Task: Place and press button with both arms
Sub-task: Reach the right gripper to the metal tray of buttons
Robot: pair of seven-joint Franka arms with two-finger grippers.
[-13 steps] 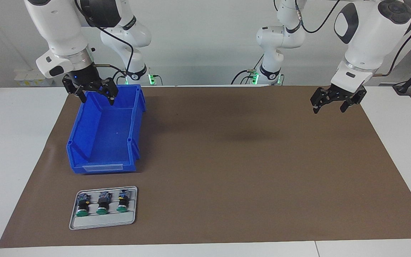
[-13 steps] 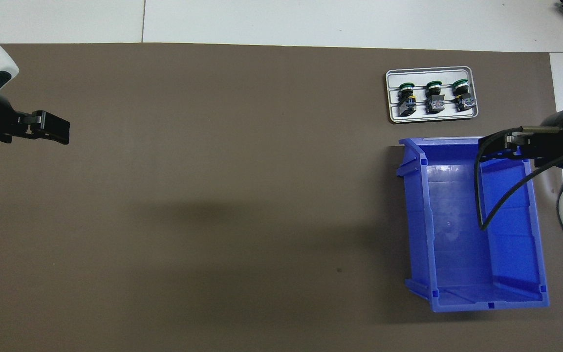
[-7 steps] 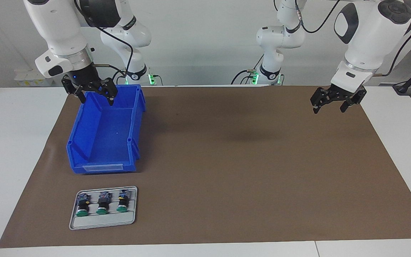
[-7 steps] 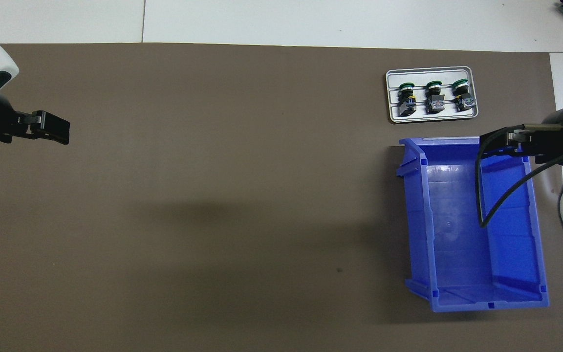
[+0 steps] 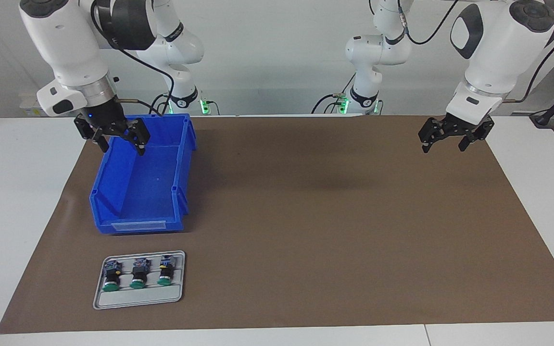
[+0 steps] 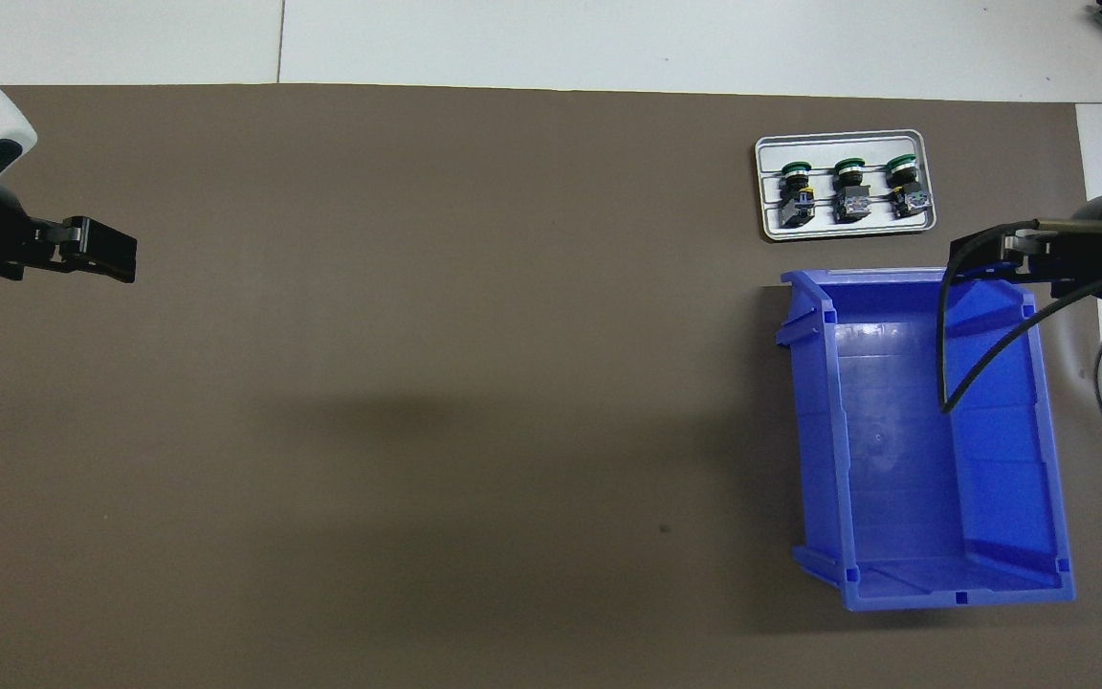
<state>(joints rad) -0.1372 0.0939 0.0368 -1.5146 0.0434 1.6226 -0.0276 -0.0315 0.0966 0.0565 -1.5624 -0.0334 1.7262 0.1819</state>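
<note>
Facing view: right gripper [image 5: 119, 144] spread wide, empty, over the blue bin [image 5: 140, 185] – descending it could clip the rim; left gripper [image 5: 443, 144] open, waiting – 3 buttons [image 5: 136, 275] untouched

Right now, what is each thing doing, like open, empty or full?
Right gripper: open, up over the bin.
Left gripper: open, waiting over the mat.
Bin: empty.
Tray: holds three buttons.
Buttons: lying down, untouched.
</note>
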